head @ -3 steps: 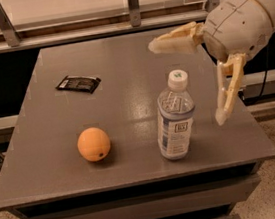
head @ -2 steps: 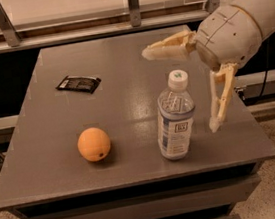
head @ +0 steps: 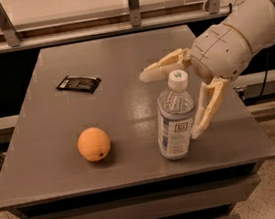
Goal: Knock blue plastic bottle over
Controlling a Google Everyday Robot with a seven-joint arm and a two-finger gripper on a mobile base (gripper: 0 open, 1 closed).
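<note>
The blue plastic bottle (head: 175, 117) stands upright near the front right of the grey table (head: 111, 64). It is clear, with a white cap and a pale label bearing a dark square logo. My gripper (head: 169, 104) is open, and its cream fingers straddle the bottle. One finger (head: 164, 66) reaches over behind the cap. The other finger (head: 208, 107) hangs down right beside the bottle's right side, at or very near it. The white wrist (head: 223, 50) is to the bottle's upper right.
An orange (head: 94, 144) sits on the table to the left of the bottle. A black snack packet (head: 78, 83) lies further back on the left. A metal rail with posts (head: 133, 3) runs behind the table. The table's front edge is just below the bottle.
My gripper has moved left toward the bottle. The fingers that were off to its right now reach around it. The bottle still stands upright in the same spot.
</note>
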